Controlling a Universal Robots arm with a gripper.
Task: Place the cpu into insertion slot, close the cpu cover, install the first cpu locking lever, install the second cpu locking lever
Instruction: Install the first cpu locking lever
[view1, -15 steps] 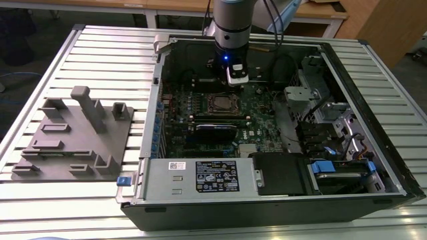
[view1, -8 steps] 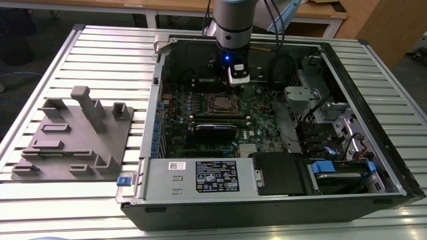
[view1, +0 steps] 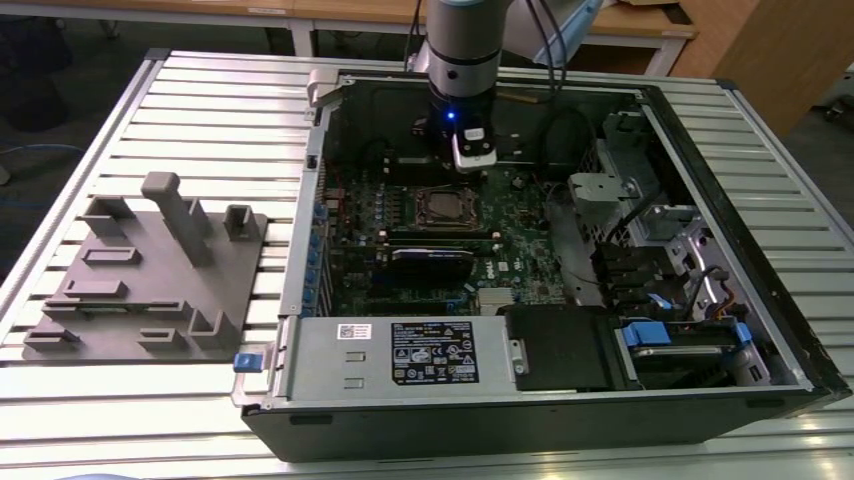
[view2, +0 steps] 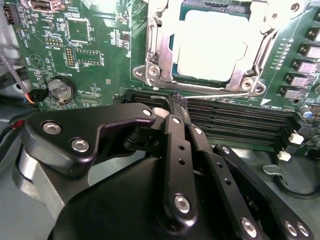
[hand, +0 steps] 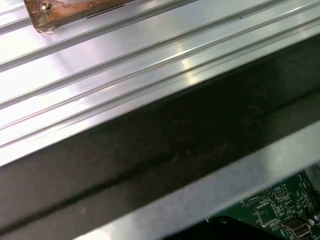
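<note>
The cpu (view2: 212, 45), a pale silver square, lies in the insertion slot (view1: 447, 208) on the green motherboard. The silvery cpu cover (view2: 159, 50) is folded down around it as a frame. A thin wire locking lever (view2: 215, 93) runs along the socket edge nearest the black memory slots. My gripper (view2: 178, 107) has its black fingers (view2: 172, 132) pressed together on that lever's end. In the exterior view the gripper (view1: 475, 160) hangs inside the open computer case, just behind the socket.
Black memory slots (view2: 235, 120) and a coin battery (view2: 61, 90) lie close to the gripper. A black expansion card (view1: 434, 257), a power supply box (view1: 400, 350) and drive cages (view1: 667, 250) crowd the case. A grey fixture (view1: 147, 270) sits on the slatted table (hand: 125, 60).
</note>
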